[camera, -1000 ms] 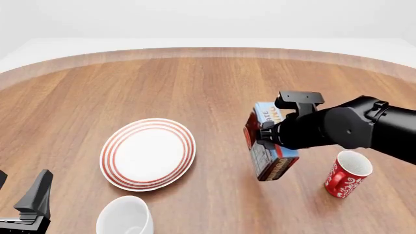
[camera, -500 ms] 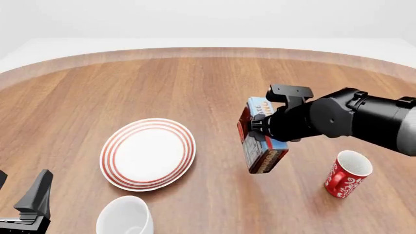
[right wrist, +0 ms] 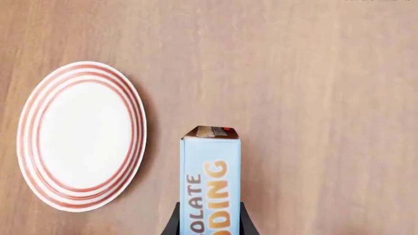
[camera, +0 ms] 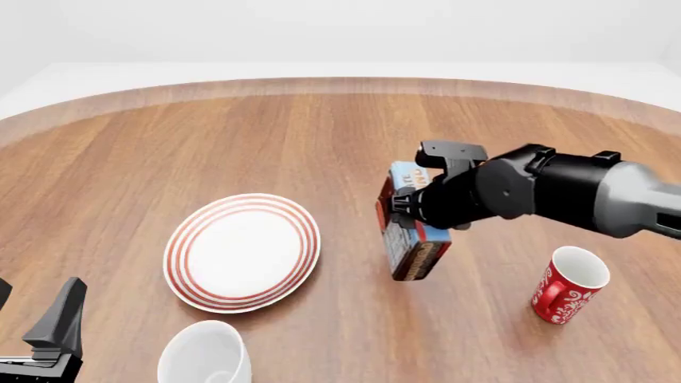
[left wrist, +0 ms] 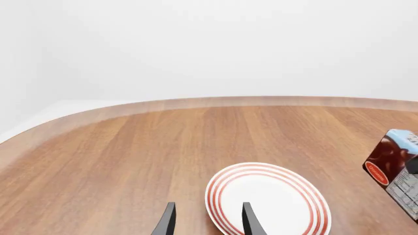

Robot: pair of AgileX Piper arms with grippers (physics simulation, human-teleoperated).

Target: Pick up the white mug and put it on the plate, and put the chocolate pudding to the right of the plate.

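The white mug (camera: 204,355) stands at the near edge, just in front of the plate (camera: 242,251). The plate also shows in the left wrist view (left wrist: 267,200) and the right wrist view (right wrist: 81,134). My right gripper (camera: 420,211) is shut on the chocolate pudding (camera: 410,251) and holds it on end, low over the table, right of the plate with a gap between them. The box shows between the right fingers (right wrist: 210,181) and at the picture's edge in the left wrist view (left wrist: 395,169). My left gripper (camera: 32,311) is open and empty at the near left (left wrist: 207,223).
A red mug with white swirls (camera: 569,283) stands to the right of the box, below the right arm. The wooden table's curved far edge (camera: 340,84) runs across the back.
My right gripper has carried the pudding box left toward the plate and somewhat lower. The left gripper, plate and both mugs have not moved.
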